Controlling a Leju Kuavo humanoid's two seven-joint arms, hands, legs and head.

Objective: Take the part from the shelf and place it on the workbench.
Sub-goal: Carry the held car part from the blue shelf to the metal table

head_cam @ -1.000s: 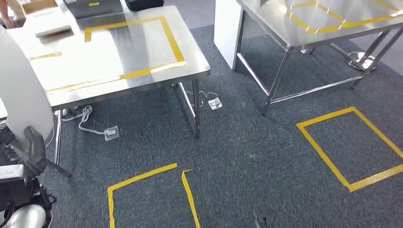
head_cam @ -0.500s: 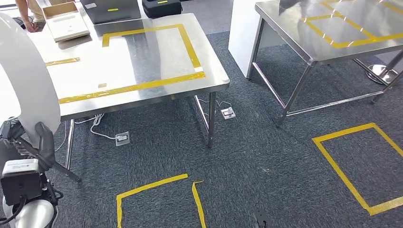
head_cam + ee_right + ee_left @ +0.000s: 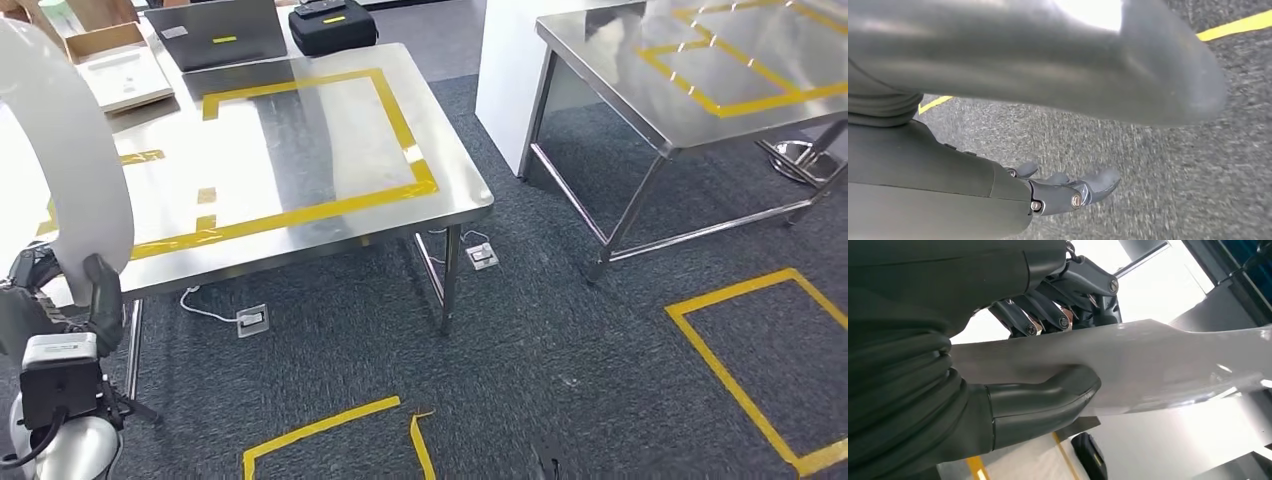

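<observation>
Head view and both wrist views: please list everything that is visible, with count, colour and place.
white part: 1, white, curved, held at the near left
steel tables: 2, silver with yellow tape rectangles; one ahead left, one far right
laptop: 1, grey, far edge of left table
black case: 1, beside the laptop
flat box: 1, pale, far left of that table
floor outlets: 2, silver, under the left table
floor tape squares: 2, yellow, on grey carpet
left hand: grips the white part
right hand: hangs over the carpet, holds nothing
</observation>
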